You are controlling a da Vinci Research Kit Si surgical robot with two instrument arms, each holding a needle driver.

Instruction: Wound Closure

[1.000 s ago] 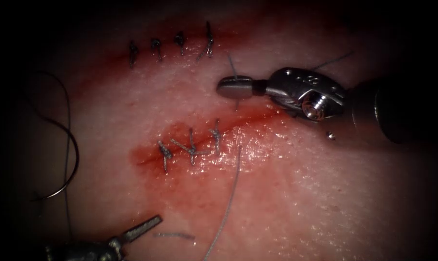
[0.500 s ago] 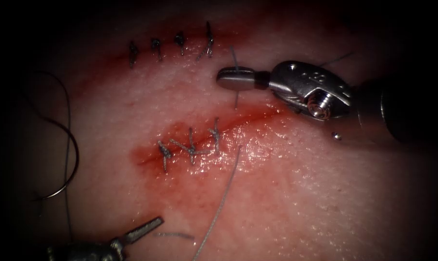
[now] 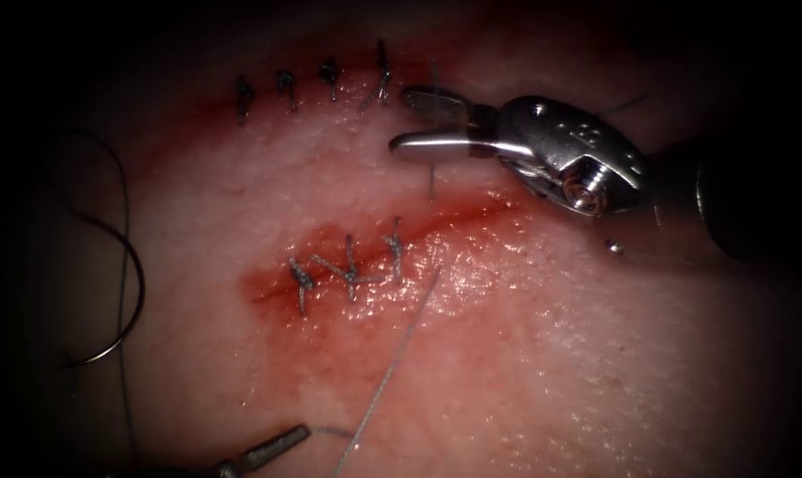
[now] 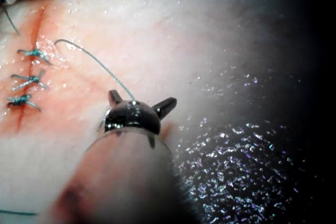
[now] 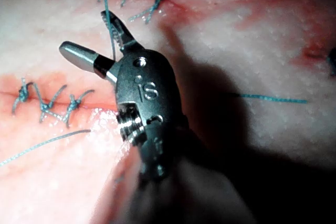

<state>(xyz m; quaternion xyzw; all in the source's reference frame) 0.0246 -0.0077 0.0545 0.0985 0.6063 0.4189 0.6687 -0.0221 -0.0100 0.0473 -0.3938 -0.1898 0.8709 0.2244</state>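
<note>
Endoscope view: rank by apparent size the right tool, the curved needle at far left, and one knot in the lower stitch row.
1. Right arm's silver wristed tool, jaws open around a short thread end; it sits nearer the camera, which inflates it.
2. Thin dark curved needle, lying free on the tissue, left of the cut.
3. Grey thread knot on the cut.

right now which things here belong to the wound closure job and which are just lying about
In the job:
right tool, jaws open around a short thread end
left tool, jaws open, holding nothing
long thread running from the cut toward the left tool
tied stitches

Lying about:
curved needle, held by neither tool, far left of the cut
upper row of stitches
</note>
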